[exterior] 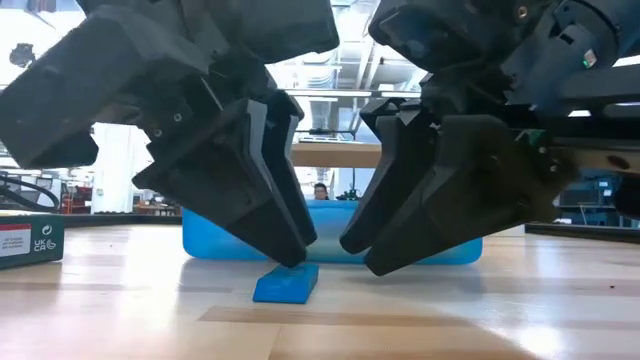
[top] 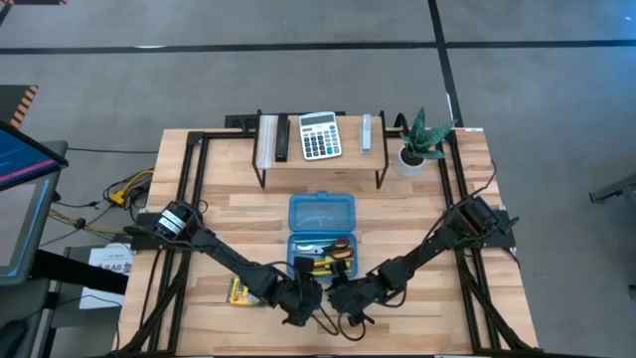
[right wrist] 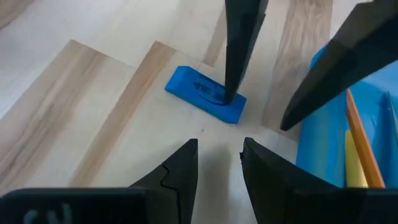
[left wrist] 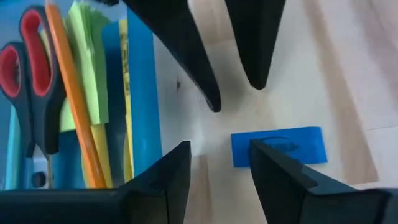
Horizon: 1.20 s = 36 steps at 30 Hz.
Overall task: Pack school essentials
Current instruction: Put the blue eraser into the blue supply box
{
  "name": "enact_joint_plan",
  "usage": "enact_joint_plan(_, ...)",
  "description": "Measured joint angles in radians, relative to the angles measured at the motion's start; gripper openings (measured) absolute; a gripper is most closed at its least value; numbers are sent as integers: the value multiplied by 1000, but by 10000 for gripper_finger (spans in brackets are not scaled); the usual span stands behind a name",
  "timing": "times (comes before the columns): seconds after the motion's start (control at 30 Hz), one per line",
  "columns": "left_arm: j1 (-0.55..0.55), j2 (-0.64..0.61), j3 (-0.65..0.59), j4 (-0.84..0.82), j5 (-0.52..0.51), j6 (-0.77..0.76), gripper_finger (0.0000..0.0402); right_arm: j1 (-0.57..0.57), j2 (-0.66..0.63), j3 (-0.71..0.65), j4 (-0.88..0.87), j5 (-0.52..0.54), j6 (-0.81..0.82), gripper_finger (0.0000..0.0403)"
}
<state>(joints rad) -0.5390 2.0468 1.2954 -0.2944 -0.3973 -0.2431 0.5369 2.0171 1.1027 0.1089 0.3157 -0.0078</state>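
Left claw (exterior: 290, 255) hangs spread above the tiny blue eraser (exterior: 286, 284), facing the spread right claw (exterior: 362, 255).

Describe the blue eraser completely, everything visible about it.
The blue eraser is a small flat wedge-ended slab, solid blue with a darker printed mark on its top face. It lies flat on the wooden table, outside and just in front of the blue case. One finger of the open left gripper touches its top; the right gripper hovers nearby.
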Motion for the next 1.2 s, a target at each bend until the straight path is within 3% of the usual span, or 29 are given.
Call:
enact_joint_plan(0.37, 11, -2, -22, 42, 124, -82, 148, 0, 0, 0, 4, 0, 0, 147)
enact_joint_plan(0.87, 20, -2, -22, 54, 215, -145, 148, 2, 0, 0, 4, 0, -3, 147)
enact_joint_plan(1.2, 18, -1, -22, 50, 203, -164, 152, 35, 0, 27, 1, -1, -3, 147)
